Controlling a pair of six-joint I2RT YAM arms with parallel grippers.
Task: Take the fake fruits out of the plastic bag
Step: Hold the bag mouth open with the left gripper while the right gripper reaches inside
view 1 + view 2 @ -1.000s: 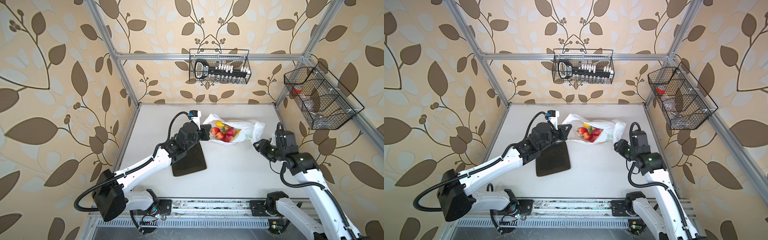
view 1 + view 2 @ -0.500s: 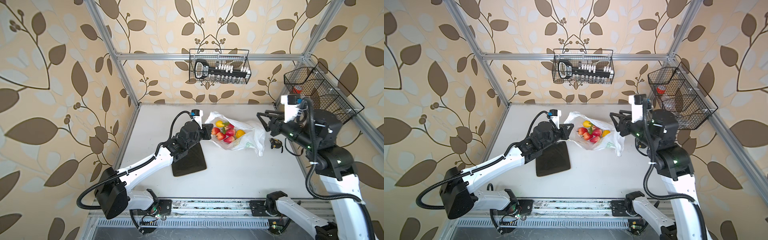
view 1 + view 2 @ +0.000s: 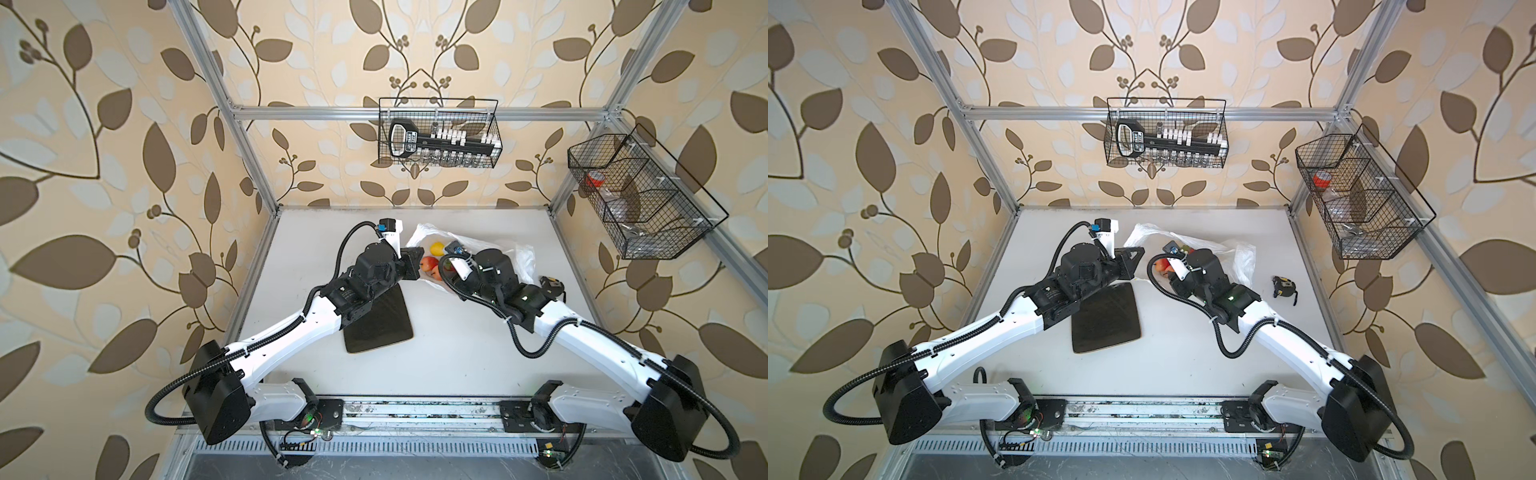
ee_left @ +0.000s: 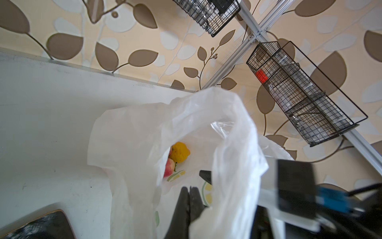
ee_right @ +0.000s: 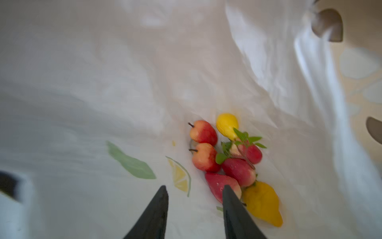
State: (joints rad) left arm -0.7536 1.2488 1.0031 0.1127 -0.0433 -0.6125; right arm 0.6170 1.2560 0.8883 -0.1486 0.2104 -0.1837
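Left claw: the left gripper (image 4: 189,188) has its jaws pressed flat together on the rim of the plastic bag (image 4: 134,134). The thin film bunches round the fingers, and the mouth stands lifted and wide.
Right claw: the right gripper (image 5: 194,190) is down inside the bag with its jaws partly apart. Only printed film shows in the gap, so it has hold of nothing. One finger (image 5: 232,209) crosses in front of a red bumpy piece; whether it touches cannot be told.
Fruits: the fake fruits (image 5: 237,171) are all in the bag, huddled in one pile on its floor. There are two red apple shapes (image 5: 203,132), red bumpy ones, a small yellow pear (image 5: 227,124), a bigger yellow-orange piece (image 5: 262,202) and green leaves (image 5: 246,136).
From above: in a top view, a yellow fruit (image 3: 436,248) and a red fruit (image 3: 430,263) peek out between the two wrists.
Bag: it lies on the white table (image 3: 457,365), toward the far side.
Plate: the black plate (image 3: 378,324) sits just beside the bag, partly under the left arm.
Stray: a small black-and-yellow object (image 3: 1284,286) sits on the table to the right of the bag, apart from it.
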